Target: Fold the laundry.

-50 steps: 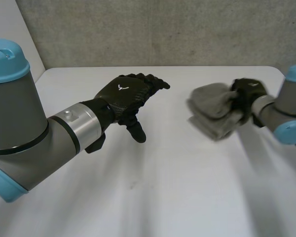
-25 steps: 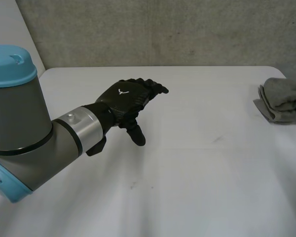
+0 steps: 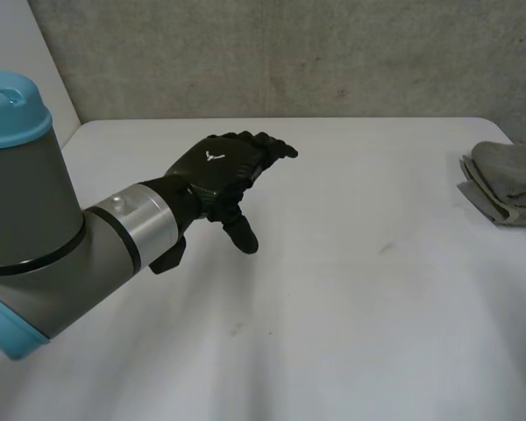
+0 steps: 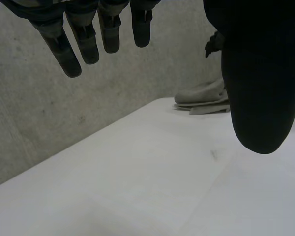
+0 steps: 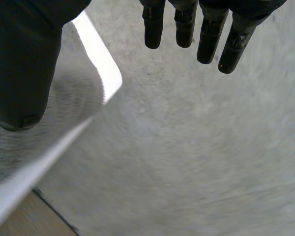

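The main risk is sitting at the right side of the surface [image 3: 351, 289]. The folded grey cloth [image 3: 507, 184] is lying there, right by the edge and toward the far corner, with its layers stacked and their edges fanning slightly toward the left. Any sideways brush from an arm coming in from the right is likely going to be pushing the bundle off the edge. A pinch that is catching only the top layer is likely going to be pulling the folds open, undoing work that looks largely done.

The left robot hand [image 3: 219, 171] is hovering above the left-middle of the surface, its fingers [image 4: 88, 44] hanging relaxed and nearly straight, thumb apart, grasping nothing. The cloth is lying well apart from it, far off to its right and slightly farther back. In the left wrist view it is showing beyond the thumb, against the wall. Reaching it from there is meaning a long stretch across the surface.

The right robot hand [image 5: 19, 59] is hanging released too, fingers straight and empty, looking past the rounded corner of the surface. Whether the blurred grey patch beneath its thumb is the cloth, I cannot tell.
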Tool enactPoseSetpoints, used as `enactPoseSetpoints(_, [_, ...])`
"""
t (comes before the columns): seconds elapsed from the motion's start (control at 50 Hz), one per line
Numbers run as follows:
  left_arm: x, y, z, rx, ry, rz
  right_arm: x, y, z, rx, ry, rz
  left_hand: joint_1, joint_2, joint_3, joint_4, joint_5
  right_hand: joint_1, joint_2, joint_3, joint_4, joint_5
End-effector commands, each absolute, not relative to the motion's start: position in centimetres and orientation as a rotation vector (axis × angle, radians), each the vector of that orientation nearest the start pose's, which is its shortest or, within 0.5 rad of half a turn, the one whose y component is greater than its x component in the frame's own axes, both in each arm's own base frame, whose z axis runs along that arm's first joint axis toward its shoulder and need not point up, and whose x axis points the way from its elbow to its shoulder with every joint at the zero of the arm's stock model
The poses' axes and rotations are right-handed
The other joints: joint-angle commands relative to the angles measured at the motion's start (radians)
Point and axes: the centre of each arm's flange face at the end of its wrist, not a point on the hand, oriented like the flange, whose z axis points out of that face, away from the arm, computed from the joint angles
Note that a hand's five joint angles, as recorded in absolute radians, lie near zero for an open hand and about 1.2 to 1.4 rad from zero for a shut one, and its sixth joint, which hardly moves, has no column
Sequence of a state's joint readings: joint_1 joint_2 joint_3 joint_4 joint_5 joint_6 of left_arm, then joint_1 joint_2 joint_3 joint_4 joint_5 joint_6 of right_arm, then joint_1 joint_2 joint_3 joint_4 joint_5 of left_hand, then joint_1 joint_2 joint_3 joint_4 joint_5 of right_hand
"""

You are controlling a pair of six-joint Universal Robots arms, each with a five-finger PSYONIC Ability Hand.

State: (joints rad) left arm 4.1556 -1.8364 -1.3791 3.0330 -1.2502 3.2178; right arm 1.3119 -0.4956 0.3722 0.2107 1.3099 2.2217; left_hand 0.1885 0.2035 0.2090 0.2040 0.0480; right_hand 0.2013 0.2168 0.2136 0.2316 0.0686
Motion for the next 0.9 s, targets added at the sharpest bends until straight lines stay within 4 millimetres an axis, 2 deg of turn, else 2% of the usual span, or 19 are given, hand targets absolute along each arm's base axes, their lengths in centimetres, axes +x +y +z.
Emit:
enactPoseSetpoints(0.02, [-31.4, -21.3, 28.0, -0.880, -1.847, 1.614, 5.8, -51.0, 26.5, 0.989, -1.424, 1.475, 0.002, -0.013, -0.019, -0.014, -0.033, -0.027, -0.042, -0.039, -0.057, -0.069])
enactPoseSetpoints(0.04, [-31.3, -21.3, 28.1, -0.878, -1.847, 1.617, 7.2, -50.6, 28.2, 0.950, -1.377, 1.529, 0.002, -0.013, -0.019, -0.014, -0.033, -0.027, -0.042, -0.039, -0.057, -0.069])
enactPoseSetpoints(0.1, [-30.9, -21.7, 28.9, -0.858, -1.843, 1.656, 9.6, -49.7, 30.4, 0.904, -1.352, 1.648, 0.002, -0.013, -0.019, -0.014, -0.033, -0.027, -0.042, -0.039, -0.057, -0.069])
enactPoseSetpoints(0.12, [-30.6, -21.8, 29.1, -0.847, -1.846, 1.673, 11.6, -48.7, 31.7, 0.878, -1.366, 1.753, 0.004, -0.011, -0.016, -0.011, -0.030, -0.027, -0.042, -0.039, -0.057, -0.069])
enactPoseSetpoints(0.18, [-29.5, -22.9, 30.2, -0.785, -1.859, 1.768, 14.8, -46.5, 34.0, 0.837, -1.406, 1.924, 0.002, -0.013, -0.019, -0.014, -0.033, -0.027, -0.042, -0.039, -0.057, -0.069])
enactPoseSetpoints(0.2, [-29.2, -23.2, 30.6, -0.765, -1.861, 1.798, 16.9, -44.8, 35.6, 0.804, -1.448, 2.057, 0.002, -0.013, -0.019, -0.014, -0.033, -0.027, -0.042, -0.039, -0.057, -0.069])
enactPoseSetpoints(0.26, [-27.7, -24.8, 31.7, -0.675, -1.868, 1.932, 19.3, -42.5, 36.7, 0.761, -1.548, 2.219, -0.001, -0.016, -0.022, -0.017, -0.035, -0.027, -0.042, -0.039, -0.057, -0.069])
enactPoseSetpoints(0.34, [-25.8, -26.7, 32.6, -0.584, -1.868, 2.066, 22.7, -38.9, 35.2, 0.748, -1.816, 2.375, -0.013, -0.028, -0.034, -0.029, -0.047, -0.027, -0.042, -0.039, -0.057, -0.069])
enactPoseSetpoints(0.36, [-24.9, -27.7, 32.7, -0.559, -1.880, 2.105, 24.4, -37.0, 34.5, 0.785, -1.911, 2.412, -0.013, -0.028, -0.034, -0.029, -0.047, -0.027, -0.042, -0.039, -0.057, -0.069])
enactPoseSetpoints(0.42, [-23.3, -29.2, 32.6, -0.536, -1.922, 2.151, 26.9, -33.6, 33.1, 0.897, -2.039, 2.429, -0.013, -0.028, -0.034, -0.029, -0.047, -0.027, -0.042, -0.039, -0.057, -0.069])
enactPoseSetpoints(0.44, [-21.9, -30.4, 32.2, -0.529, -1.970, 2.186, 28.4, -31.4, 31.4, 1.004, -2.116, 2.399, -0.010, -0.025, -0.031, -0.026, -0.044, -0.027, -0.042, -0.039, -0.057, -0.069])
enactPoseSetpoints(0.48, [-20.6, -31.7, 31.3, -0.546, -2.038, 2.211, 29.6, -29.3, 29.4, 1.115, -2.195, 2.345, -0.010, -0.025, -0.031, -0.026, -0.044, -0.027, -0.042, -0.039, -0.057, -0.069])
enactPoseSetpoints(0.5, [-20.0, -32.4, 30.8, -0.562, -2.073, 2.220, 30.4, -27.5, 27.2, 1.207, -2.273, 2.272, -0.010, -0.025, -0.031, -0.026, -0.044, -0.027, -0.042, -0.039, -0.057, -0.069])
enactPoseSetpoints(0.56, [-18.0, -34.8, 27.8, -0.668, -2.234, 2.221, 31.1, -25.0, 24.7, 1.312, -2.370, 2.174, -0.010, -0.025, -0.031, -0.026, -0.044, -0.027, -0.042, -0.039, -0.057, -0.069])
enactPoseSetpoints(0.58, [-17.5, -35.4, 27.1, -0.706, -2.274, 2.219, 31.3, -23.5, 23.1, 1.365, -2.425, 2.106, -0.013, -0.028, -0.034, -0.029, -0.047, -0.027, -0.042, -0.039, -0.057, -0.069])
enactPoseSetpoints(0.66, [-14.4, -37.8, 23.2, -0.910, -2.484, 2.181, 31.2, -21.4, 20.1, 1.438, -2.502, 2.003, -0.013, -0.028, -0.034, -0.029, -0.047, -0.027, -0.042, -0.039, -0.057, -0.069])
enactPoseSetpoints(0.68, [-13.2, -38.7, 21.6, -0.989, -2.563, 2.144, 31.1, -21.1, 19.6, 1.442, -2.513, 1.987, -0.013, -0.028, -0.034, -0.029, -0.047, -0.027, -0.042, -0.039, -0.057, -0.069])
enactPoseSetpoints(0.76, [-10.8, -40.4, 17.9, -1.137, -2.723, 2.054, 30.5, -20.7, 18.0, 1.434, -2.534, 1.960, -0.013, -0.028, -0.034, -0.029, -0.047, -0.027, -0.042, -0.039, -0.057, -0.069])
enactPoseSetpoints(0.9, [-7.4, -42.9, 14.9, -1.170, -2.885, 2.065, 29.9, -19.9, 16.7, 1.440, -2.565, 1.915, 0.022, 0.007, 0.001, 0.006, -0.012, -0.027, -0.042, -0.039, -0.057, -0.069])
